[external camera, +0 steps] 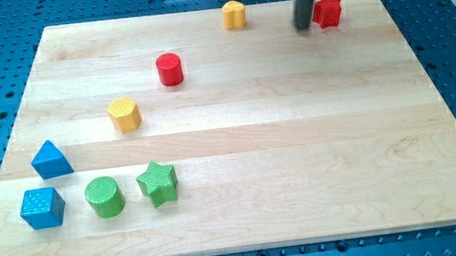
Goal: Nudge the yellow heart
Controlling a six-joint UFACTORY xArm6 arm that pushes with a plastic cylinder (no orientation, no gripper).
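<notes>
A yellow block (234, 13), which looks like the heart, sits near the view's top edge of the wooden board, a little right of the middle. A second yellow block (124, 114), hexagon-like, lies at the left centre. My tip (303, 27) is down on the board at the view's top right. It is well to the right of the yellow heart and just left of a red star (328, 11), close to it or touching it. A clear gap lies between the tip and the heart.
A red cylinder (170, 68) lies left of centre. At the view's bottom left are a blue triangle (50, 159), a blue cube (42, 207), a green cylinder (104, 196) and a green star (158, 182). The board (300, 154) rests on a blue perforated table.
</notes>
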